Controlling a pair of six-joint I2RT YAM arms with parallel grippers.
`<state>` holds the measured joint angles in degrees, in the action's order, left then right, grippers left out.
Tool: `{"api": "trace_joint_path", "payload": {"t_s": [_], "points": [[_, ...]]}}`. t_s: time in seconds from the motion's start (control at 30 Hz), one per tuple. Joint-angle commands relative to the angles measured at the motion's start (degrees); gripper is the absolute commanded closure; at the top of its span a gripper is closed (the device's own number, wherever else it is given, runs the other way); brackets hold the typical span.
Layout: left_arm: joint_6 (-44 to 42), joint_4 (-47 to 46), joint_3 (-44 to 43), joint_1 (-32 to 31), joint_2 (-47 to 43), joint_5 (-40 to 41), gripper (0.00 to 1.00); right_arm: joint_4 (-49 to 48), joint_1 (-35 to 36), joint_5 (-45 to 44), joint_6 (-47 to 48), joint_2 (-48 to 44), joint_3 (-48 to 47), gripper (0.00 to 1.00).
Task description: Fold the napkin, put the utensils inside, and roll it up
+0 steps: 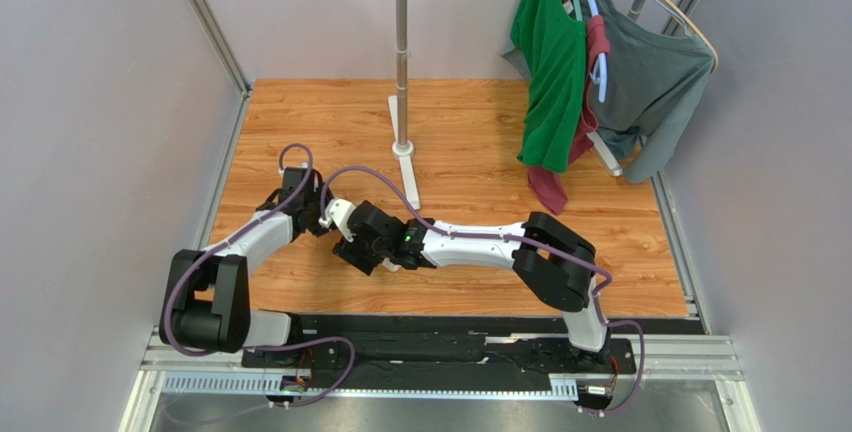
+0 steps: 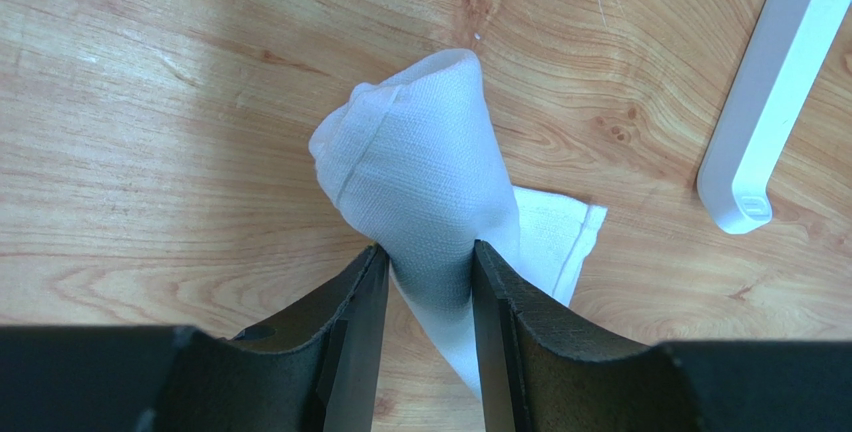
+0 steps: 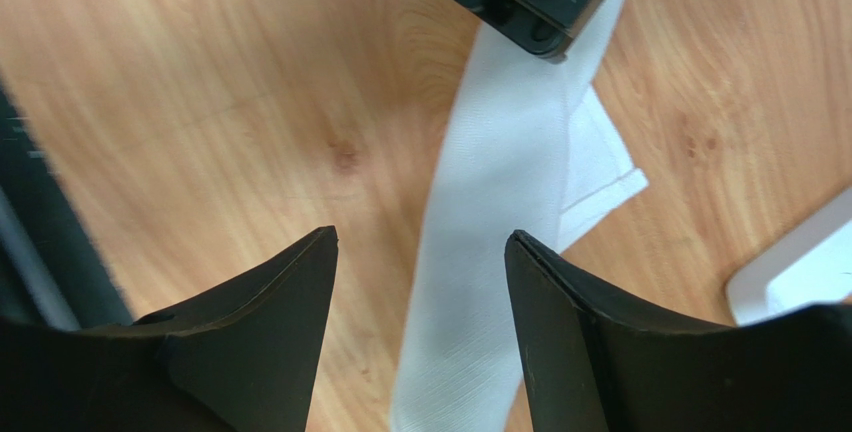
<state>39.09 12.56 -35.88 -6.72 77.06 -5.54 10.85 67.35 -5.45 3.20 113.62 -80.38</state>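
The rolled napkin [image 2: 420, 182], a narrow strip, runs lengthwise between the converging arms, left of the desk's [image 2: 150, 152] centre. The left end effector [image 2: 428, 250] pinches one end; the right end effector [image 3: 420, 237] hovers open over the other.

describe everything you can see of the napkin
The napkin is white, finely woven cloth with a stitched hem, rolled into a long narrow bundle with a rounded end. One hemmed corner flap sticks out sideways and lies flat on the wooden table. The left gripper is clamped across the roll. The right gripper is open, with the roll running between its fingers.
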Motion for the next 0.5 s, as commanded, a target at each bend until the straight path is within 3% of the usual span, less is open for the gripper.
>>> {"api": "trace_joint_path", "payload": {"t_s": [0.0, 0.47], "points": [[-1.30, 1.51, -1.30, 0.22, 0.99, 0.53, 0.56, -4.79, 0.58, -7.11, 5.14, 1.95, 0.57, 0.33], [-1.47, 1.24, -1.48, 0.22, 1.17, 0.36, 0.56, -4.79, 1.20, -10.53, 7.43, 7.84, -0.04, 0.43]]}}
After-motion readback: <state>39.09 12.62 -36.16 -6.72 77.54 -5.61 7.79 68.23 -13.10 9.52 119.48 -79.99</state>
